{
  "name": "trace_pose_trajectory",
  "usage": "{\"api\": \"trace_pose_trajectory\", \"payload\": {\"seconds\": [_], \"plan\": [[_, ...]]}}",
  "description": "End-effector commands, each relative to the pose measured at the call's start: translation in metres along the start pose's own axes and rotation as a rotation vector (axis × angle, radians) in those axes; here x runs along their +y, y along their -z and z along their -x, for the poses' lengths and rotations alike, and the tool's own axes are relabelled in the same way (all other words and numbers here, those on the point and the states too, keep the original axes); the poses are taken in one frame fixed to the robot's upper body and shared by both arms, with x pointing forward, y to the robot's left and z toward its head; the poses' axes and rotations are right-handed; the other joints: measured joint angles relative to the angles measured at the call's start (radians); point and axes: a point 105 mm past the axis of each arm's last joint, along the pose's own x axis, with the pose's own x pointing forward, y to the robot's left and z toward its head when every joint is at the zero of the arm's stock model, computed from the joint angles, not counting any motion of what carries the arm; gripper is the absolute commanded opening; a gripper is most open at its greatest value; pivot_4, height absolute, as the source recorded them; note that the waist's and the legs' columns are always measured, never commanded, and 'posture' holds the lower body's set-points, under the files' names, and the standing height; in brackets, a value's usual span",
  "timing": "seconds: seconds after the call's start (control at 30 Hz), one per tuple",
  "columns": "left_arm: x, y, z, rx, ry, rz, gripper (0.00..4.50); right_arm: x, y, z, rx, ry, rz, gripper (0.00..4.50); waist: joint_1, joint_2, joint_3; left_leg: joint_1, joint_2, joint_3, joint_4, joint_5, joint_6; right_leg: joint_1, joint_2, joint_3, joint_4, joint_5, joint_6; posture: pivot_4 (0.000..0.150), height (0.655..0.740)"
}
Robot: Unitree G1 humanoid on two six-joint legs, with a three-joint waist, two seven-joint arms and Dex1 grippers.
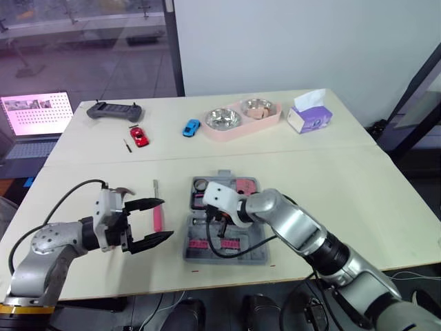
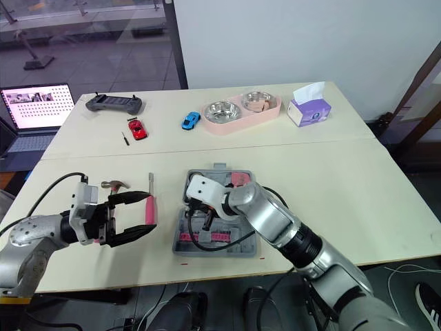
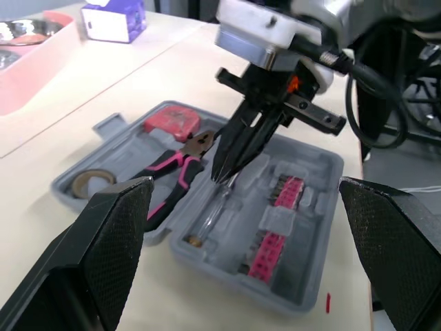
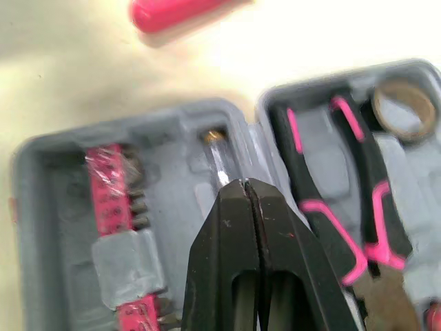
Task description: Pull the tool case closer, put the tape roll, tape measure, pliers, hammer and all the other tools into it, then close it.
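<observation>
No text, label, brand or number can be read anywhere.

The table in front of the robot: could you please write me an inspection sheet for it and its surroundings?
Surface: cream table, two tops butted together.
Job's things: grey tool case open, holding pliers, tape roll, tape measure and clear slim tool; pink-handled tool and hammer lie on the table.
Clutter: controller, red toy car, blue toy car, pink double bowl, tissue box.
Grippers: left gripper, jaws open by the pink-handled tool; right gripper, jaws shut over the clear slim tool.
Cables: black cable loops over the case.
Surroundings: laptop, white wall.
</observation>
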Motion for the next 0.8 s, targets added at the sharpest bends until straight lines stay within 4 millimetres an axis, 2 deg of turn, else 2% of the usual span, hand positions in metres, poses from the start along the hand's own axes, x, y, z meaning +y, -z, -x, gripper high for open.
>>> {"api": "trace_pose_trajectory", "payload": {"seconds": [0.03,0.27,0.5,0.6,0.8], "plan": [[0.000,-0.011,0.003,-0.015,-0.001,-0.038,4.50,-0.008,0.000,0.002,-0.012,0.050,0.018,0.04,0.000,0.000,0.000,0.000,0.000,0.000,0.000,0.000,0.000,0.000,0.000,0.000,0.000,0.000,0.000,0.150,0.7400],[-0.002,-0.011,0.004,-0.009,0.004,-0.037,4.50,-0.006,0.013,-0.006,0.012,0.056,-0.021,0.04,0.000,0.000,0.000,0.000,0.000,0.000,-0.001,0.000,0.000,0.000,0.000,0.000,0.000,0.000,0.000,0.150,0.7400],[-0.002,-0.013,0.007,0.000,0.000,-0.039,4.50,-0.003,0.036,-0.013,0.104,0.064,-0.087,0.04,0.000,0.000,0.000,0.000,0.000,0.000,0.000,0.000,0.000,0.001,0.000,0.000,0.000,0.000,0.000,0.150,0.7400],[-0.002,-0.013,0.008,0.005,0.001,-0.040,4.50,0.008,0.050,-0.015,0.175,0.020,-0.114,0.04,0.001,0.000,0.000,0.001,0.000,0.000,0.000,0.000,0.000,0.002,0.000,0.000,-0.001,0.000,0.000,0.150,0.7400],[-0.001,-0.015,0.008,0.005,0.000,-0.045,4.50,0.016,0.060,-0.017,0.227,-0.001,-0.173,0.04,0.003,-0.001,-0.002,0.002,0.000,-0.001,0.000,0.000,0.000,0.003,0.000,0.000,-0.002,0.000,0.000,0.150,0.7400]]}}
